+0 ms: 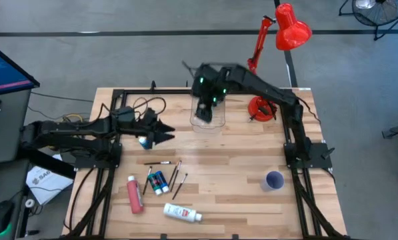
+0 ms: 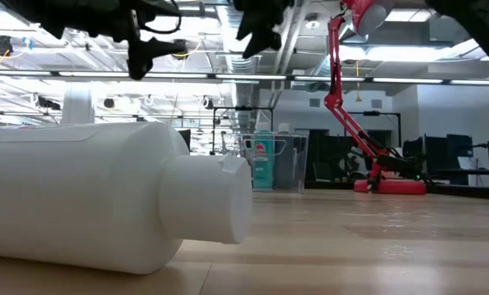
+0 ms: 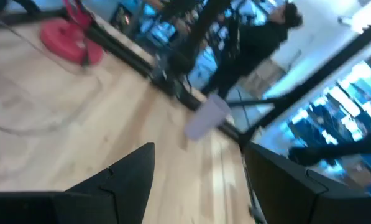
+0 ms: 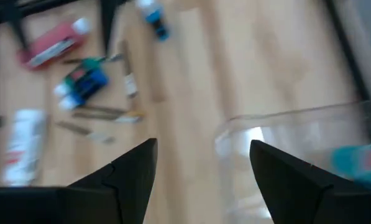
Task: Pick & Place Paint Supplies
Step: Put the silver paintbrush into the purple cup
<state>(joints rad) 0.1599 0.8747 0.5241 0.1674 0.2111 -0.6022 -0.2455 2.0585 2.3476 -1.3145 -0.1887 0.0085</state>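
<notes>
Jaws apart and empty on both the left gripper [image 1: 164,136] and right gripper [image 1: 209,113] — the pink-red tube [image 1: 135,194], lying at the table's [image 1: 239,167] near edge, looks light and slick — best pinched mid-body.

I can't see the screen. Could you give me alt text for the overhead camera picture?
Seen from above, the right gripper hangs open over a clear box at the wooden table's far side, and the left gripper points open toward the middle. Near the front lie a red bottle, a white bottle, small blue-green bottles and thin paintbrushes.

2 bottles stand in the clear box [image 1: 207,121]; tubes [image 1: 135,194] and brushes [image 1: 174,175] lie nearer the table's front.
</notes>
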